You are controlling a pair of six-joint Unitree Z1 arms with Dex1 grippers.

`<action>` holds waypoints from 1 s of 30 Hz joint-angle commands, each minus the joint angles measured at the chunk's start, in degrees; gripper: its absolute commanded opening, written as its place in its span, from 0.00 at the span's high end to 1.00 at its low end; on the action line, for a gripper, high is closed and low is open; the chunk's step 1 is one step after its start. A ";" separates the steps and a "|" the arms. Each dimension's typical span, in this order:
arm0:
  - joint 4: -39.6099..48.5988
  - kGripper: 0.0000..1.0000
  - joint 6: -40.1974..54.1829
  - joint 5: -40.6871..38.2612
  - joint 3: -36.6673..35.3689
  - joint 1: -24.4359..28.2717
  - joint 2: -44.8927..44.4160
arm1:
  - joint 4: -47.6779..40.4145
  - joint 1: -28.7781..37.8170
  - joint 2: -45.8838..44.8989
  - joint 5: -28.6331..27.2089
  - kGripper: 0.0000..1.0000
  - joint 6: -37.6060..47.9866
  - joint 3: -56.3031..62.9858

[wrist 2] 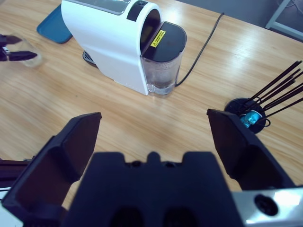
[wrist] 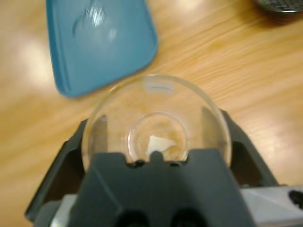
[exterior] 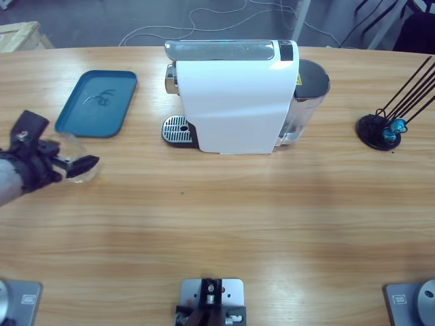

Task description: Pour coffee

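Note:
A clear glass cup (exterior: pixel 87 175) stands near the table's left edge, just in front of the blue tray (exterior: pixel 95 102). My left gripper (exterior: pixel 80 165) comes in from the left and is shut on it. In the left wrist view the cup (wrist: pixel 156 113) fills the space between the jaws of the left gripper (wrist: pixel 156 137) and looks empty. No coffee is in view. The white coffee machine (exterior: pixel 231 95) stands at the back middle, its drip tray (exterior: pixel 177 129) facing left. My right gripper (wrist 2: pixel 156 127) hangs open above the table with nothing in it; the high view does not show it.
A clear water tank (exterior: pixel 309 88) sits on the machine's right side. At the far right stands a black capsule holder (exterior: pixel 384 129) with thin rods and blue capsules. A cable (wrist 2: pixel 199 52) runs off behind the machine.

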 commanded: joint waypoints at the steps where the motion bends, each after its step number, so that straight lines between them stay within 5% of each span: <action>1: -5.73 1.00 36.40 -35.49 0.89 15.99 -6.42 | 0.71 0.63 -2.40 0.01 0.00 1.08 3.40; 5: -9.72 1.00 51.20 -55.97 -3.57 29.81 5.57 | 1.60 0.63 -3.35 -0.08 0.00 1.13 3.28; 7: -13.69 1.00 52.45 -60.84 -6.09 32.01 11.61 | 2.67 0.63 -3.74 -0.08 0.00 1.11 2.97; 17: -21.16 1.00 49.41 -70.95 -20.48 31.87 32.11 | 6.59 0.63 -3.67 -0.70 0.00 0.69 1.73; 30: -12.29 1.00 47.25 -66.90 -25.25 25.64 33.39 | 3.78 0.63 -0.91 -0.96 0.00 0.87 2.44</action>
